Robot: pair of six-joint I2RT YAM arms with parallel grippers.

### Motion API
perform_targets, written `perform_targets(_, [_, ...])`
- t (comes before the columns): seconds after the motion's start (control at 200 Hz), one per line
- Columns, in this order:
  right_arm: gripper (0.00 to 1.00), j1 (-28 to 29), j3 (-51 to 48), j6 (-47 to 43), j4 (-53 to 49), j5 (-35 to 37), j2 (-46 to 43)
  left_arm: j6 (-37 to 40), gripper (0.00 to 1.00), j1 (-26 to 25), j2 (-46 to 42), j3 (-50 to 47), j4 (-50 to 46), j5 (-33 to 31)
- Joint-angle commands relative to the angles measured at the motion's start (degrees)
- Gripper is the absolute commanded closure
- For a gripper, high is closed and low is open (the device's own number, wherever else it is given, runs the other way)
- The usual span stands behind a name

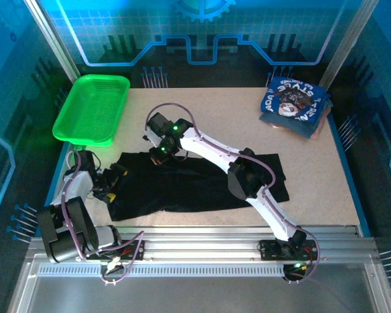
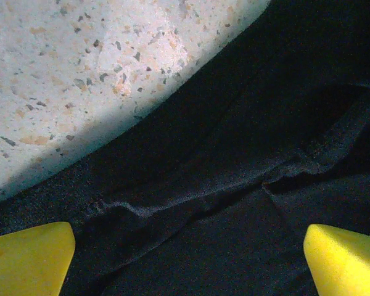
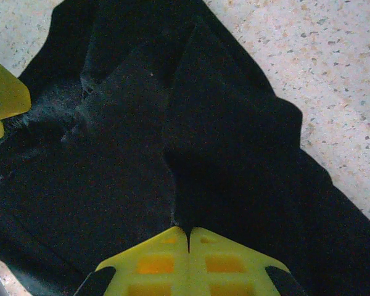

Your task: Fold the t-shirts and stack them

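Note:
The black t-shirt lies spread and creased across the middle of the table. My right arm reaches over it to its far edge, left of the middle. There the right gripper is shut on a pinch of the black fabric, which rises in a fold to the fingertips. My left gripper hangs low over the shirt's left edge, open, its yellow fingers wide apart with nothing between them. The folded blue t-shirts, with white lettering and a dark print on top, sit at the far right corner.
A green plastic basket stands at the far left. Bare speckled tabletop lies to the right of the black shirt and in front of the blue stack. Metal rails run along the near edge.

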Motion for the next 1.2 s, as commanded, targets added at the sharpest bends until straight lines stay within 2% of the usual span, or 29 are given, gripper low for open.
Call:
perform_targets(0.0, [1.0, -0.31, -1.36, -1.95, -1.32, -3.36, -2.81, 1.35, 0.03, 0.67, 0.84, -1.12, -0.06, 0.94])
perform_targets(0.145, [1.0, -0.29, -5.59, -5.83, -2.42, -6.28, -5.89, 0.99, 0.03, 0.66, 0.4, -0.78, 0.11, 1.07])
perform_targets(0.36, [1.0, -0.18, -19.78, -9.16, -0.11, -9.46, -15.02, 0.6, 0.03, 0.66, 1.35, 0.02, 0.61, 0.94])
perform_targets(0.57, [1.0, 0.05, -28.68, -11.6, -0.32, -12.08, -18.72, 0.26, 0.03, 0.65, 3.0, 0.85, 1.16, 0.76])
perform_targets(0.78, [1.0, 1.71, -34.47, -12.71, -0.07, -13.99, -19.81, 0.76, 0.03, 0.7, 3.39, 1.86, 0.47, 0.15])
perform_targets(1.045, [1.0, 2.06, -38.93, -8.67, 2.8, -13.86, -20.14, 1.37, 0.03, 0.69, 3.66, 2.57, -0.31, 0.32])
perform_targets(1.196, [1.0, 1.86, -39.52, -6.59, 3.14, -12.14, -20.54, 1.64, 0.04, 0.47, -0.45, 3.54, -2.57, 2.35])
